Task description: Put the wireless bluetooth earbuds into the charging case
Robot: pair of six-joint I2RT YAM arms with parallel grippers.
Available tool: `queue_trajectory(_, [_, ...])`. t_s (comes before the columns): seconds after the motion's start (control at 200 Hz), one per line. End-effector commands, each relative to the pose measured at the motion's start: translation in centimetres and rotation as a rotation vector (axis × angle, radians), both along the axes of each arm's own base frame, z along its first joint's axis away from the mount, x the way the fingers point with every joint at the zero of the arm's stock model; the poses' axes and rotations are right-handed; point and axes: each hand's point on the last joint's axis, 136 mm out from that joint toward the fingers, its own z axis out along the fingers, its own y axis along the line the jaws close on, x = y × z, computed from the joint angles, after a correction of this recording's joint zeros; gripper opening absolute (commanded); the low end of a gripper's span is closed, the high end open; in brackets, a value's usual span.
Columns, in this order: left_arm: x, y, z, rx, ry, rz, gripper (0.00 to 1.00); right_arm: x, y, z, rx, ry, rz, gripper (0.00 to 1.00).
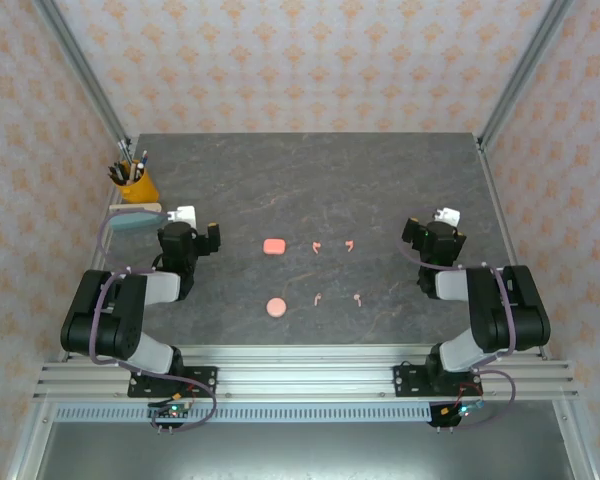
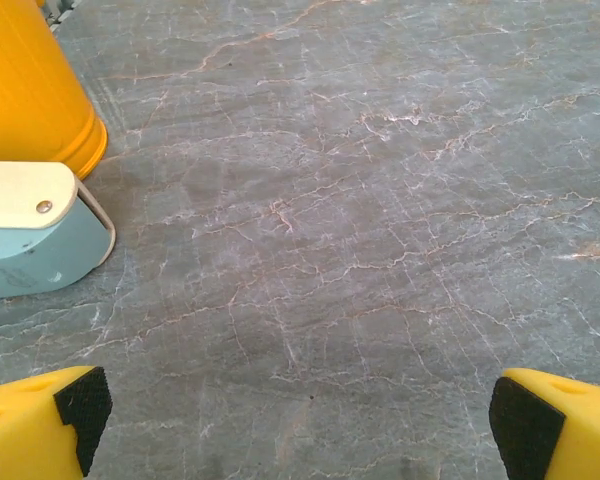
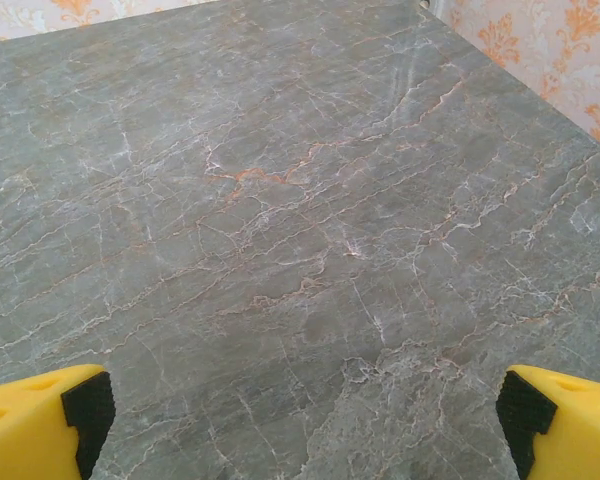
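Note:
Several tiny pale-pink earbuds lie in the middle of the grey table: one pair point(image 1: 318, 246) point(image 1: 350, 244) further back, another pair point(image 1: 318, 297) point(image 1: 357, 297) nearer. Left of them are two pink charging cases, a rounded-rectangle one point(image 1: 274, 245) and a round one point(image 1: 276, 307). My left gripper point(image 1: 188, 232) point(image 2: 295, 425) rests at the left, well apart from the cases, open over bare table. My right gripper point(image 1: 435, 232) point(image 3: 300, 425) sits at the right, also open with nothing between its yellow fingers point(image 3: 40, 420).
A yellow pen cup point(image 1: 135, 185) point(image 2: 30, 80) stands at the back left. A blue and cream object point(image 1: 135, 218) point(image 2: 30, 235) lies just in front of it, close to my left gripper. Wallpapered walls and metal posts point(image 1: 520, 70) border the table.

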Motion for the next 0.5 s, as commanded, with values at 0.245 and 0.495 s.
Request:
queue_trajectory(0.245, [1.23,0.22,1.90,0.026,-0.066,0.016,1.00,0.88,-0.04,1.54,-0.018,-0.055,-0.008,0.99])
queue_trajectory(0.495, [1.27,0.15,1.82,0.024,-0.060,0.014,1.00,1.06,-0.06,1.35,-0.015,-0.044,-0.009,1.00])
